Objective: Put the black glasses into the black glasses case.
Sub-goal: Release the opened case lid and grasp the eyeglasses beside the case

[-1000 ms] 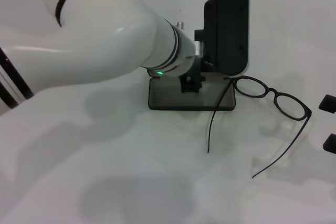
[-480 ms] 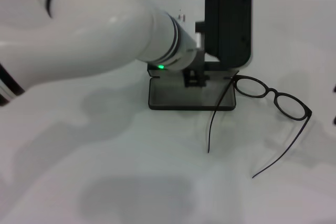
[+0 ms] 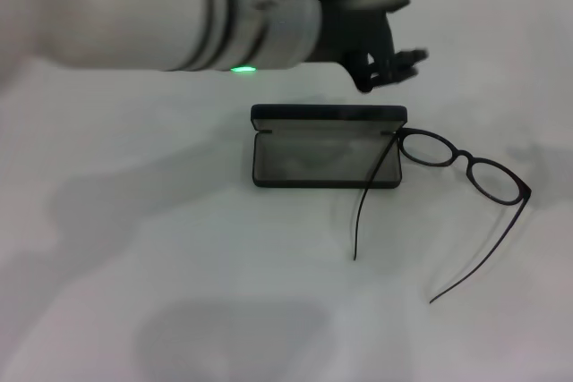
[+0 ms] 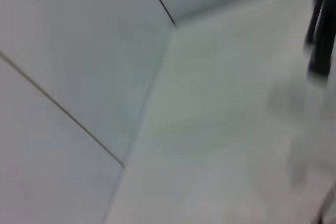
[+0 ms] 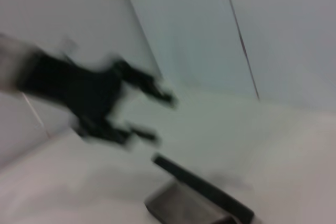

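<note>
Left gripper (image 3: pixel 391 67) now raised off black glasses case (image 3: pixel 327 160) (fingers spread)

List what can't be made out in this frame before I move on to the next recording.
- Right claw: only blurred fingers at the left wrist view's right edge; its wrist view shows only the other arm's claw.
- Left claw: motion-blurred in the head and right wrist views.
- Matte black rectangular hinged glasses case: its lid lies back, seen edge-on, any lettering hidden.
- Thin black-framed glasses: only a bit shows in both wrist views.
- White table: the left arm covers its far left.
</note>
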`<action>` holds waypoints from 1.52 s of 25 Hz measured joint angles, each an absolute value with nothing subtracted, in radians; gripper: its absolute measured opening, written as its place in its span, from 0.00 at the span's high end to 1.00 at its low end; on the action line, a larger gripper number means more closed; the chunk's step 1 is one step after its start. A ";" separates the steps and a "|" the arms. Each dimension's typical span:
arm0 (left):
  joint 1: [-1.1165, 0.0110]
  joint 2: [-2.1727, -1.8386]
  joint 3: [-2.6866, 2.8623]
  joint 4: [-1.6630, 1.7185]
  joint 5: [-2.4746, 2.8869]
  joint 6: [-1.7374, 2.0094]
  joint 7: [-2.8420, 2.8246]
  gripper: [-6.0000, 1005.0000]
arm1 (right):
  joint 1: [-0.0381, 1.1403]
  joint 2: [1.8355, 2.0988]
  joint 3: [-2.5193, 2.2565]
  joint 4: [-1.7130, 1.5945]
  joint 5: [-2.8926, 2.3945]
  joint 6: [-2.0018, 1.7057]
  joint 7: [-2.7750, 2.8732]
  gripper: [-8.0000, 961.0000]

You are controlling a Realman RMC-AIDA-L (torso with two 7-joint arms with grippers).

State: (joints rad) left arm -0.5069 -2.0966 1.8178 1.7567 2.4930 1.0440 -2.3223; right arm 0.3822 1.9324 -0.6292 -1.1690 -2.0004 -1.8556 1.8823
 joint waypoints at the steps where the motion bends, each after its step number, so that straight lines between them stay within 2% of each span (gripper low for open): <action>1: -0.476 -2.096 1.795 1.777 2.436 1.034 -2.317 0.46 | 0.428 1.926 -0.641 -1.180 -2.050 -1.854 1.922 0.30; 5: -0.407 -2.093 1.731 1.783 2.222 1.014 -2.253 0.46 | 0.602 1.888 -0.716 -1.148 -2.238 -1.849 2.074 0.33; 7: -0.348 -2.093 1.682 1.724 1.985 1.009 -2.128 0.47 | 0.678 1.880 -0.758 -1.111 -2.330 -1.845 2.132 0.33; 9: -0.348 -2.093 1.682 1.724 1.985 1.009 -2.128 0.47 | 0.742 1.881 -0.797 -1.073 -2.419 -1.841 2.173 0.34; 10: -0.304 -2.092 1.626 1.588 1.722 1.052 -1.960 0.47 | 0.765 1.884 -0.814 -1.055 -2.456 -1.839 2.185 0.34; 13: -0.299 -2.090 1.574 1.475 1.606 1.145 -1.875 0.48 | 0.825 1.899 -0.854 -0.995 -2.520 -1.815 2.199 0.34; 17: -0.305 -2.089 1.454 1.287 1.524 1.372 -1.756 0.56 | 0.855 1.932 -0.922 -0.962 -2.539 -1.745 2.199 0.35; 23: -0.313 -2.087 1.305 1.015 1.432 1.609 -1.544 0.70 | 0.880 1.959 -0.995 -0.951 -2.550 -1.673 2.208 0.36; 32: -0.308 -2.087 1.237 0.824 1.410 1.700 -1.434 0.87 | 0.922 1.999 -1.052 -0.882 -2.624 -1.583 2.214 0.39; 38: -0.312 -2.093 1.241 0.743 1.399 1.703 -1.372 0.87 | 0.923 2.014 -1.111 -0.872 -2.639 -1.541 2.229 0.41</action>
